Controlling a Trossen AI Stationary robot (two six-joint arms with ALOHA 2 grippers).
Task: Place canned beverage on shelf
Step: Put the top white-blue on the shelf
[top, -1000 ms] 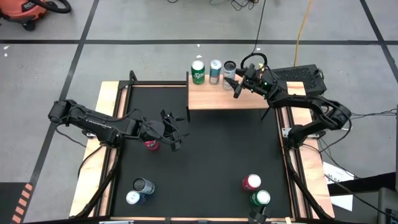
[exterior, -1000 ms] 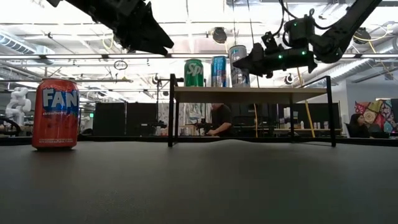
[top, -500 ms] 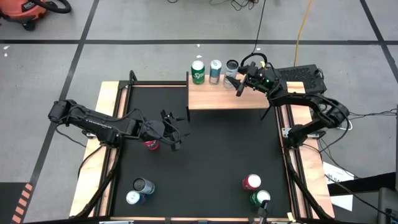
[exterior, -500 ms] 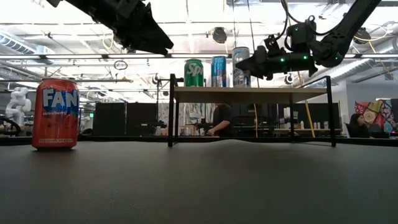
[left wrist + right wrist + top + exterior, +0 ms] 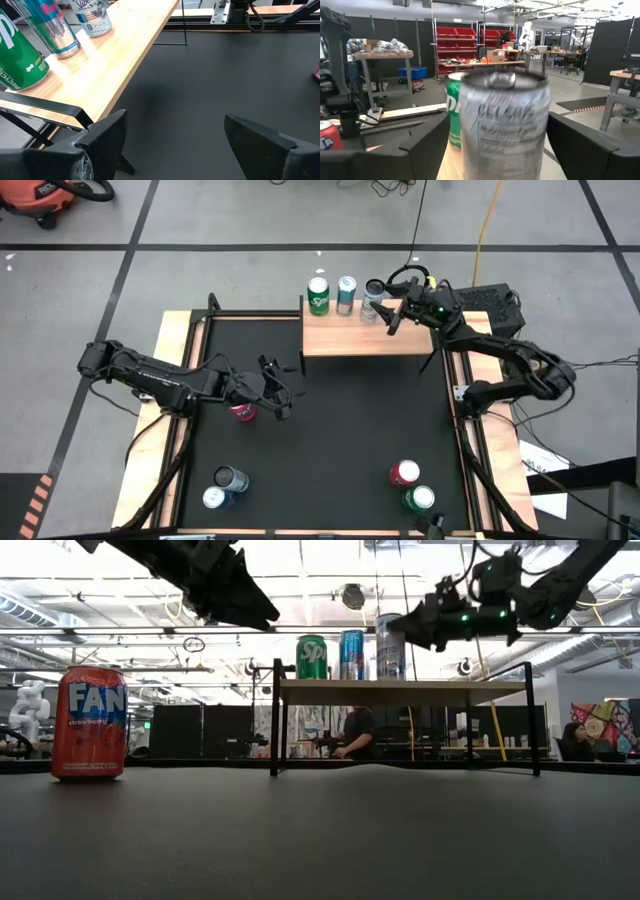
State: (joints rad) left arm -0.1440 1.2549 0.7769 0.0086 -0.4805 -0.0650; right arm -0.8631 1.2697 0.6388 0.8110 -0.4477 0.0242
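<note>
The shelf stands at the table's far edge. On it, upright in a row, stand a green can, a blue can and a silver can, which also shows in the low view. My right gripper is open at the silver can and level with its top. In the right wrist view the silver can shows between the fingers. My left gripper is open and empty above the table, beside a red Fanta can.
Two cans stand at the table's near left; a red can and a green can stand at the near right. The shelf has free room right of the silver can. A person shows in the room behind.
The silver can, tilted a second ago, now stands upright on the shelf beside the blue can. My right gripper has risen and drawn back a little toward the table's right edge, away from the can.
</note>
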